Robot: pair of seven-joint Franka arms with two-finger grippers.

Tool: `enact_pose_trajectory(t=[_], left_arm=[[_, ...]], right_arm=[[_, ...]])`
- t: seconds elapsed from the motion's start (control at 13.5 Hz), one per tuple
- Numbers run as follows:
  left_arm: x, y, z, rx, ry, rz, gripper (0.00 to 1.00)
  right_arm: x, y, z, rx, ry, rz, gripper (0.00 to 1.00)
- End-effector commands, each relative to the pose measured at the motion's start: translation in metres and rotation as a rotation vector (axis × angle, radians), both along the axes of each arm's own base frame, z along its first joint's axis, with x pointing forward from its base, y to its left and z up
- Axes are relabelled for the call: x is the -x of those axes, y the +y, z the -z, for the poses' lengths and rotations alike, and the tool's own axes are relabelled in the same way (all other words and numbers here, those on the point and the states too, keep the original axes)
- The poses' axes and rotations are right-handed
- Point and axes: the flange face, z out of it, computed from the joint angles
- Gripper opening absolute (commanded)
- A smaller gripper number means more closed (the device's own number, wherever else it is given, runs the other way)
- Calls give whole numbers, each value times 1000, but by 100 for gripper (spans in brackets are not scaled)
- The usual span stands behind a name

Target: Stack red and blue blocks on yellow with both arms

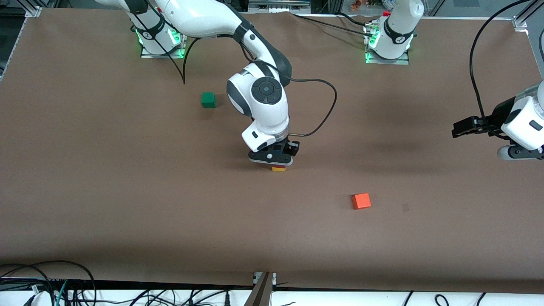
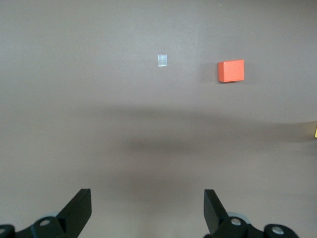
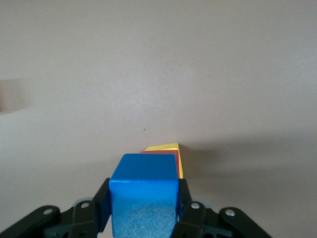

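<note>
My right gripper (image 1: 278, 163) is at the middle of the table, shut on the royal blue block (image 3: 143, 191). Under it the deep red block (image 3: 159, 152) sits on the yellow block (image 3: 171, 148); in the right wrist view only their edges show past the blue one. In the front view only a sliver of the yellow block (image 1: 279, 169) and of red above it shows below the gripper; the blue block is hidden there. My left gripper (image 1: 461, 128) is open and empty, held up over the left arm's end of the table, and waits; its fingertips (image 2: 79, 206) show in the left wrist view.
A green cube (image 1: 208, 100) lies near the right arm's base. An orange-red cube (image 1: 361, 201) lies nearer the front camera than the stack, toward the left arm's end; it also shows in the left wrist view (image 2: 231, 71). A small pale mark (image 2: 162, 60) lies beside it.
</note>
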Motion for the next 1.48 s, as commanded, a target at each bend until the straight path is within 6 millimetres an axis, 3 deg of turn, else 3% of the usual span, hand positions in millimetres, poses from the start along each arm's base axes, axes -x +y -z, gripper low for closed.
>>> enact_pose_trajectory(t=[0.0,0.81,1.03,1.33,1.4], left_arm=[[3,-1,-4,-11,-13,11,100],[2,6,-2,-6,-12,11,100],[2,6,-2,-6,-12,12,100],[2,5,-2,-6,-12,12,100],[2,4,-2,-6,-12,15,100]], right_arm=[[3,6,-2,12,-9,-4,41],[4,4,7,39,-10,-12,41],[5,4,15,47,-3,-12,45],[3,3,15,45,-4,-8,62],[3,3,15,45,-4,-6,85]])
